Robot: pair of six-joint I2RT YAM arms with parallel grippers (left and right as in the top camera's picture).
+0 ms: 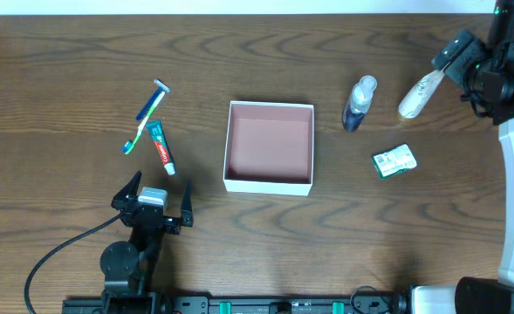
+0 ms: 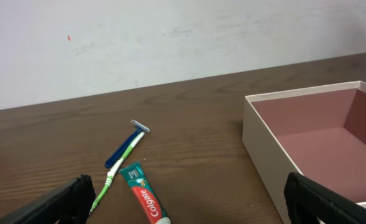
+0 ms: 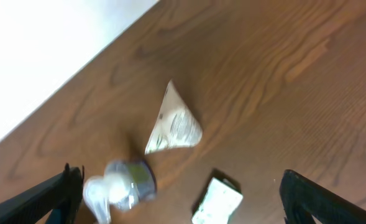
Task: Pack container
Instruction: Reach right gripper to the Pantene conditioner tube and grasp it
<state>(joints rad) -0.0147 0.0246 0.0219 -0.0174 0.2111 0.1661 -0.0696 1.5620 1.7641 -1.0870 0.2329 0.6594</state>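
The container, a square white box with a pinkish-brown inside, sits open and holds nothing at the table's middle; its left wall shows in the left wrist view. A toothpaste tube, a green toothbrush and a blue razor lie to its left. My left gripper is open and empty, just short of the toothpaste. My right gripper is open and empty at the far right, above a white tube.
A clear pump bottle lies right of the container. A small green-and-white packet lies further right and nearer. A black cable curls at the front left. A pale wall runs behind the table.
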